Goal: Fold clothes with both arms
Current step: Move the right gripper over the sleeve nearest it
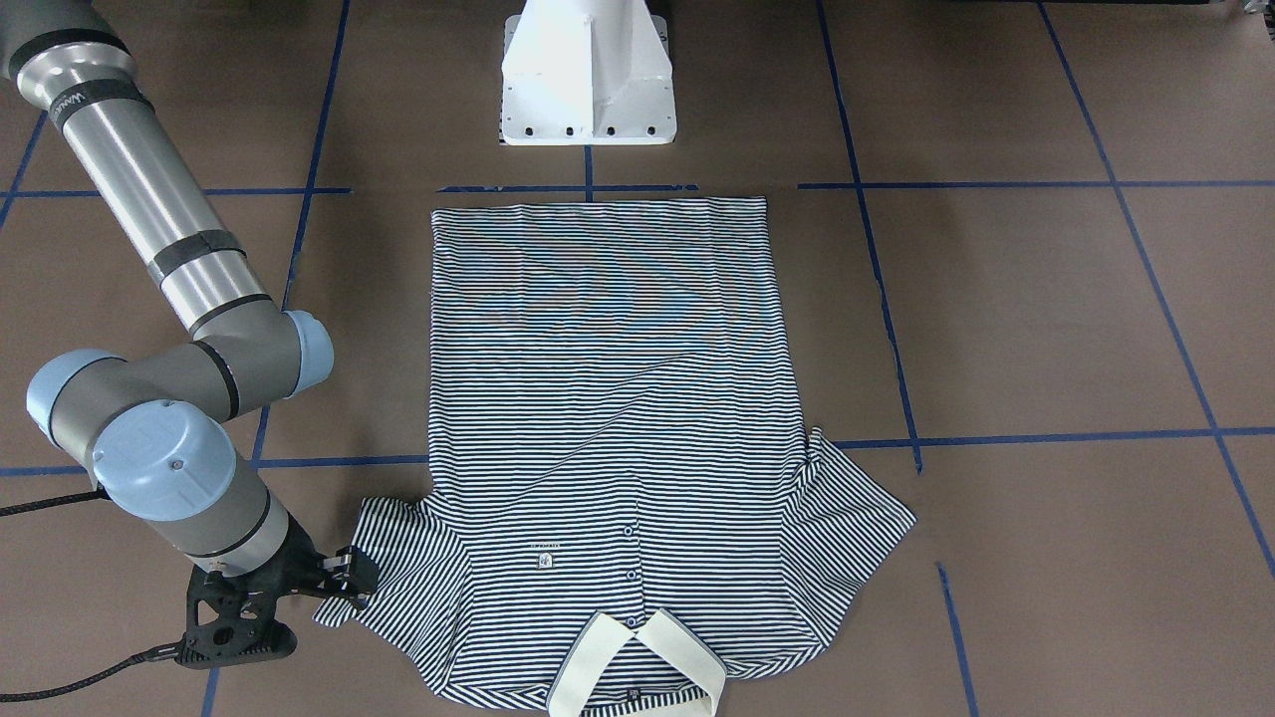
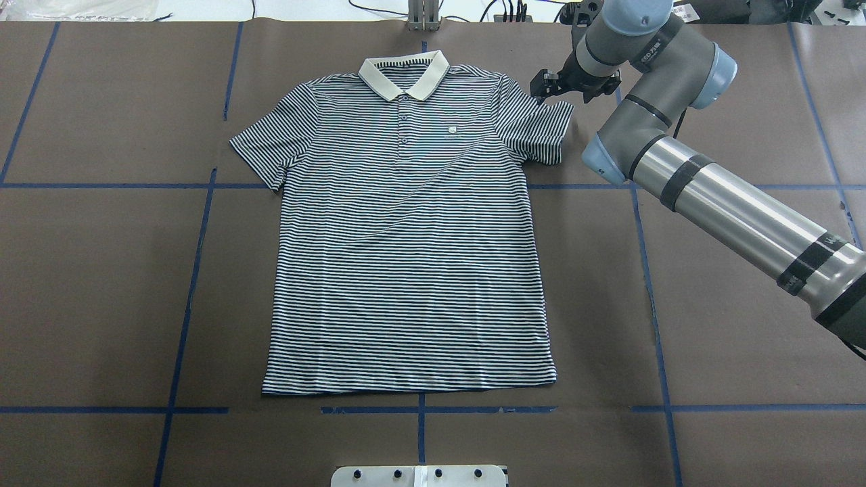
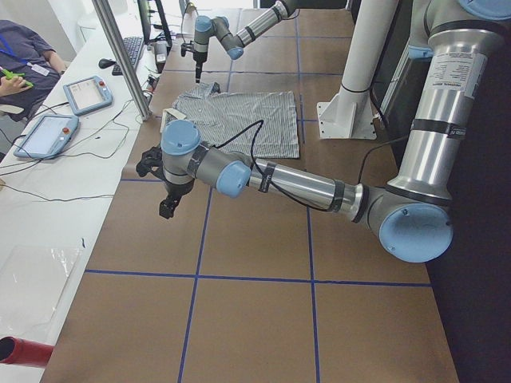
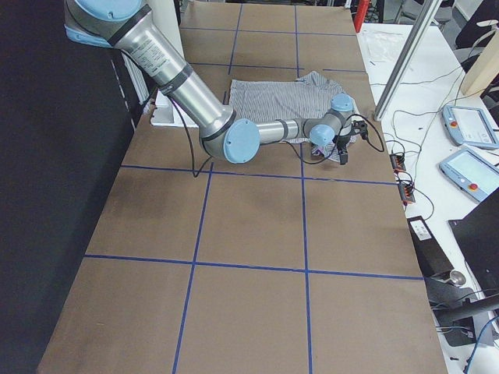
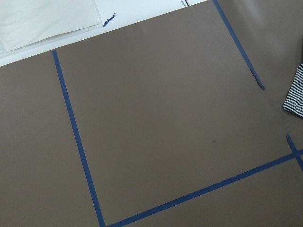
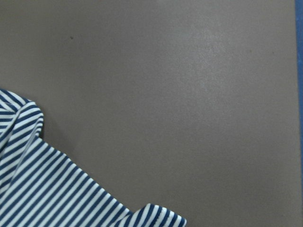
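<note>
Right gripper (image 2: 551,82): at sleeve (image 2: 541,128) edge, upper right of overhead view, grip not discernible | left gripper (image 3: 166,207): grip not discernible, over bare table (image 2: 101,270), well apart | shirt (image 2: 406,257): flat, centre frame, collar (image 2: 404,74) uppermost, long axis vertical | right arm judged nearer

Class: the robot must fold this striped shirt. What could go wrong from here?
The right gripper is at the very edge of one sleeve; a shallow pinch might slip. The left gripper hangs over bare table, apart from the polo shirt; if only one side lifts, the fold may skew.
</note>
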